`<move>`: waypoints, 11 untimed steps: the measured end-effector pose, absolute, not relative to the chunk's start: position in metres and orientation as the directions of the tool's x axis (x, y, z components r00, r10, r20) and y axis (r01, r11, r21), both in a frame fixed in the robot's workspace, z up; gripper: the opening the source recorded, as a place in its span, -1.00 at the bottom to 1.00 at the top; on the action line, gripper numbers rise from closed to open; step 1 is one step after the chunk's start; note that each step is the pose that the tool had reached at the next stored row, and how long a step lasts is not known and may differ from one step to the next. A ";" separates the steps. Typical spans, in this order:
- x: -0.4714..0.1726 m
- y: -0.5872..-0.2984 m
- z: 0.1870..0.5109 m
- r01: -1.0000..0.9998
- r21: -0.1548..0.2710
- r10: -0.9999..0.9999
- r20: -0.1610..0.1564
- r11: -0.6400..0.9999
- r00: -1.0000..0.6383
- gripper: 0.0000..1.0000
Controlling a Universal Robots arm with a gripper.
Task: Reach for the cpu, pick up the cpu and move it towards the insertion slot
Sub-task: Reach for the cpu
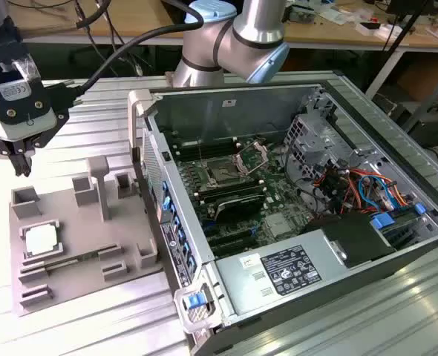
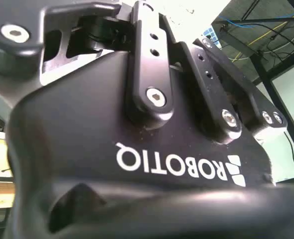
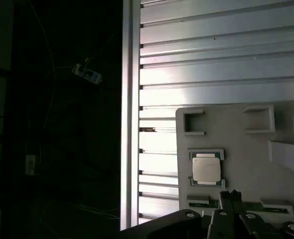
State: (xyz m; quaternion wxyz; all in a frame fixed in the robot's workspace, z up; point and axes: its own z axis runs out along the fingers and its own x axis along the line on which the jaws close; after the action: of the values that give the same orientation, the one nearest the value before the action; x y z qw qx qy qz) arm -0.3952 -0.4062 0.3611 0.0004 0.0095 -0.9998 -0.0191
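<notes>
The cpu [image 1: 41, 239] is a small silvery square chip lying flat in a recess of a grey fixture plate [image 1: 78, 252] at the exterior view's left. In the first wrist view the cpu [image 3: 207, 168] lies on the same plate [image 3: 246, 149]. My gripper [image 1: 7, 159] hangs shut well above the plate's far left corner, apart from the cpu and holding nothing. The insertion slot [image 1: 223, 172] is a square socket with a raised metal bracket on the green board inside the open computer case [image 1: 367, 104]. The gripper's black body [image 2: 137, 164] is seen close up in the second wrist view.
Grey upright posts and brackets [image 1: 100, 185] stand on the fixture plate between the cpu and the case wall [image 1: 156, 193]. Inside the case are a power supply [image 1: 286, 271], a drive cage [image 1: 312, 144] and coloured cables [image 1: 367, 193]. Everything rests on a ribbed aluminium table [image 3: 221, 55].
</notes>
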 end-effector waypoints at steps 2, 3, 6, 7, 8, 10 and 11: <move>-0.396 -0.406 0.361 -0.019 0.038 -0.019 0.001 0.999 -1.000 -0.79; -0.396 -0.406 0.361 -0.019 0.038 -0.019 0.001 0.999 -1.000 -0.79; -0.396 -0.406 0.355 -0.019 0.038 -0.019 0.000 0.999 -1.000 -0.79; -0.396 -0.406 0.355 -0.019 0.038 -0.019 0.001 0.999 -1.000 -0.79; -0.396 -0.406 0.355 -0.019 0.038 -0.019 0.000 0.999 -1.000 -0.79; -0.396 -0.406 0.354 -0.019 0.038 -0.019 0.000 0.999 -1.000 -0.79; -0.396 -0.406 0.354 -0.019 0.038 -0.019 0.001 0.999 -1.000 -0.79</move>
State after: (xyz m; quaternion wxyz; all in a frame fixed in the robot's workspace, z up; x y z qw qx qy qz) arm -0.3964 -0.4062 0.3537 0.0004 0.0096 -0.9998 -0.0191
